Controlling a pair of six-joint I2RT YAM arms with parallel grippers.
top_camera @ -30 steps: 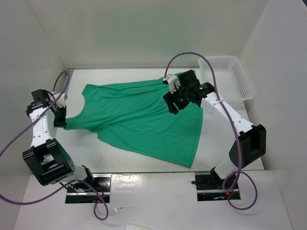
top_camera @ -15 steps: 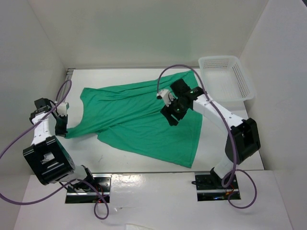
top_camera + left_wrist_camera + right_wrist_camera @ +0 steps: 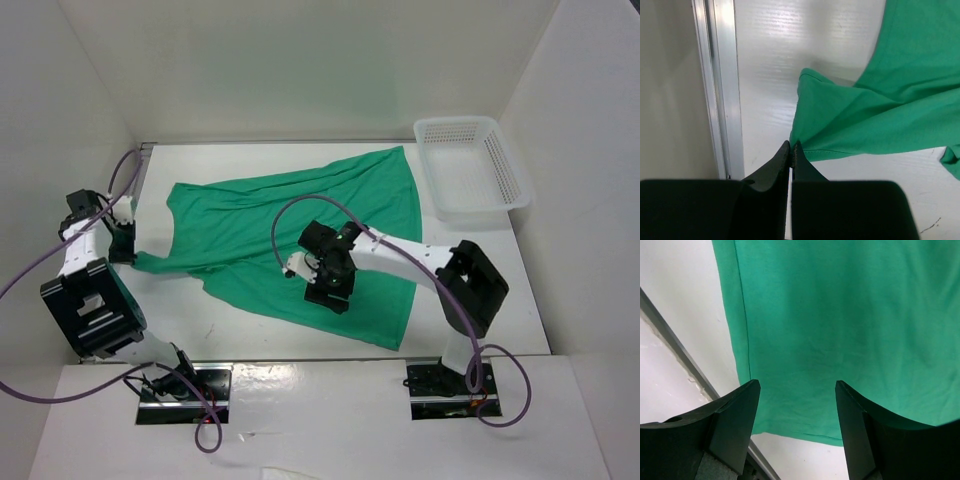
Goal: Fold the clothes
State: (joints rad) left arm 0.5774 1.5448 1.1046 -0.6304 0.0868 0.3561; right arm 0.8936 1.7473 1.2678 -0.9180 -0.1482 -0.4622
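The clothes are one emerald-green T-shirt (image 3: 290, 235), spread out on the white table and slightly rumpled along its left side. My left gripper (image 3: 127, 254) is at the table's left edge, shut on the tip of the shirt's left sleeve. In the left wrist view the left gripper (image 3: 791, 148) pinches the corner of that fabric (image 3: 865, 115). My right gripper (image 3: 331, 287) hovers open over the shirt's near middle. In the right wrist view the right gripper (image 3: 797, 390) holds nothing, with flat green cloth (image 3: 840, 315) and its hem below.
A white mesh basket (image 3: 470, 165) stands at the far right corner of the table. A metal rail (image 3: 722, 75) runs along the table's left edge, close to my left gripper. White walls enclose the table on three sides.
My right arm has swung from the shirt's far right corner down to its near middle, staying open. The far right corner now lies uncovered. The left gripper has shifted only slightly, still on the sleeve.
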